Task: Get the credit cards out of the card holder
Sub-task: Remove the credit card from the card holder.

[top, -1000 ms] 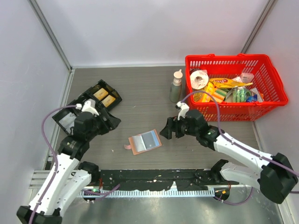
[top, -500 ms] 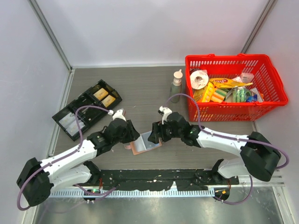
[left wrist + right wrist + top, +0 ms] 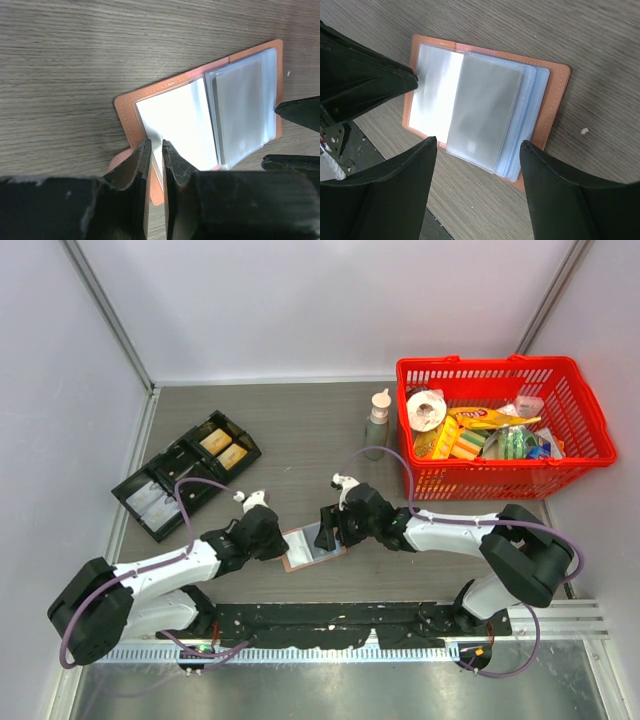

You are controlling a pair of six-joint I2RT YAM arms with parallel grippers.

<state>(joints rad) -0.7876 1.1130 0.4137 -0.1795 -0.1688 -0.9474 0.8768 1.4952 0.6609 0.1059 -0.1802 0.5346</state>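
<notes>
Left claw: narrow; we see its fingers pinched onto the near-left edge of the card holder, and a sliver of cover shows between them.
Right claw: wide, hanging over the holder's right half and touching nothing that we can see.
Card holder: lies open and flat on the table, between the two claws near the front edge. The tan cover is underneath, the pale leaves face up.
Credit cards: we cannot tell cards from the clear sleeves stacked on the right half.
Overhead only: red basket full of packets at the back right, bottle just beside it, black tray at the back left. Both claws hide much of the holder here.
Wrist views only: the stitched cover rim and a white speck on the wood.
Cross-sightings: each wrist camera catches the other claw's dark tips at its frame edge.
Count: two arms, two claws, one holder, one basket, one bottle, one tray with two tan blocks.
</notes>
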